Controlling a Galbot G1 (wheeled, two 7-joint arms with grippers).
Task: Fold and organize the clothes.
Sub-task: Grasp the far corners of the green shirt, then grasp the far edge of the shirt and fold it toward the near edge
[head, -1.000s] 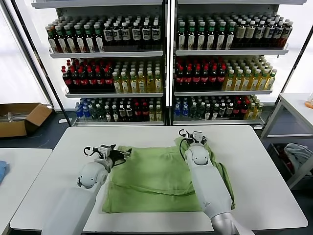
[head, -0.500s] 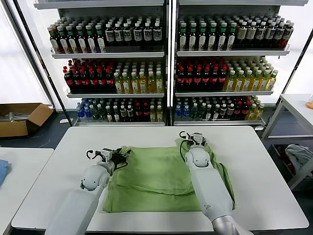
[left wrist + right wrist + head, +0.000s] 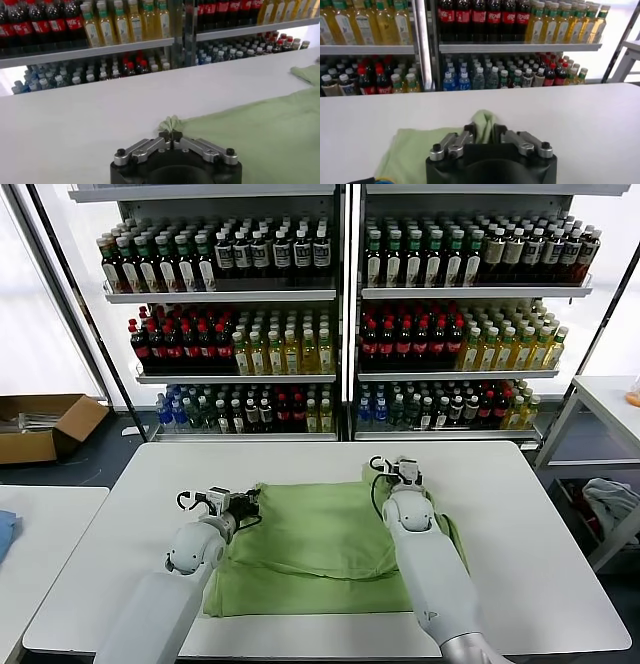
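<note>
white table (image 3: 520,514) fronts two shelving units stocked with bottled drinks (image 3: 340,334), and it carries the green polo shirt (image 3: 320,554), which lies spread mostly flat near the front-centre of the surface, with its far edge partly gathered and one portion bunched under the right arm. at the far left corner of the shirt, the left gripper (image 3: 171,138) has its jaws fully closed on a small pinched tuft of fabric, visible in the left wrist view as a puckered point right at the fingertips. at the far right corner, the right gripper (image 3: 483,134) has its jaws drawn in around a raised fold of the same fabric, which stands up between the fingers in the right wrist view; the grip appears made or very nearly made. both arms reach forward from the near edge, one on each side of the garment. judged from this layout, the task is at an early stage: two corners are secured, no clean fold is visible yet, and the folding passes and final tidy placement remain. a cardboard box (image 3: 45,424) sits on the floor well to the left, apart from the work.
</note>
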